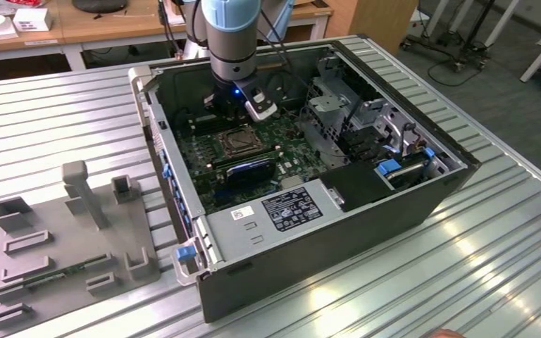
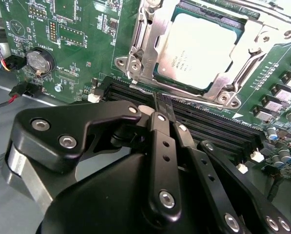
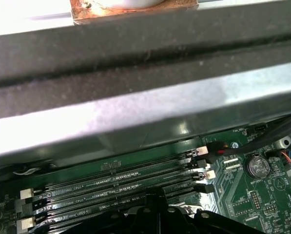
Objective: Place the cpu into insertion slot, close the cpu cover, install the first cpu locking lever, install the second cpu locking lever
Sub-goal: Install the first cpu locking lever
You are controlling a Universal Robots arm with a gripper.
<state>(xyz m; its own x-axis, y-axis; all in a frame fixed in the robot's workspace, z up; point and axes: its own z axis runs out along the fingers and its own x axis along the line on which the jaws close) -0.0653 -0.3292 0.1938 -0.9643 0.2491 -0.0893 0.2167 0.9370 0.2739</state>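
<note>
The gripper (image 2: 161, 103) reaches down into an open tower computer case (image 1: 346, 236) lying on its side on a slatted metal table (image 1: 458, 282). Its black fingers (image 2: 160, 141) are pressed together at the tips, and nothing shows between them.

Small dark print marks the tan-silver face of the cpu (image 2: 199, 48). Fine white lettering is scattered over the green motherboard (image 2: 82, 29). In the exterior view, a white label (image 1: 286, 208) with black print lies on the grey panel at the end of the case away from the arm.

The case holds the motherboard, a grey metal drive cage (image 1: 332, 105) and blue plastic clips (image 1: 400, 166). Outside the case, well apart from the gripper, a grey moulded fixture (image 1: 73, 243) lies on the table, with a narrow green memory module (image 1: 53, 277) in one of its grooves.

The cpu lies seated in the insertion slot (image 1: 237, 141), near the gripper and just beyond its fingertips. The silvery cpu cover (image 2: 250, 56) frames its edges and lies flat around it. Whether the locking levers are latched cannot be told. The fingertips hang over the long black memory slots (image 2: 218, 127), which run between the gripper and the socket. A round coin battery (image 2: 40, 59) sits on the board off to one side of the gripper, near red and black wires (image 2: 4, 100).
</note>
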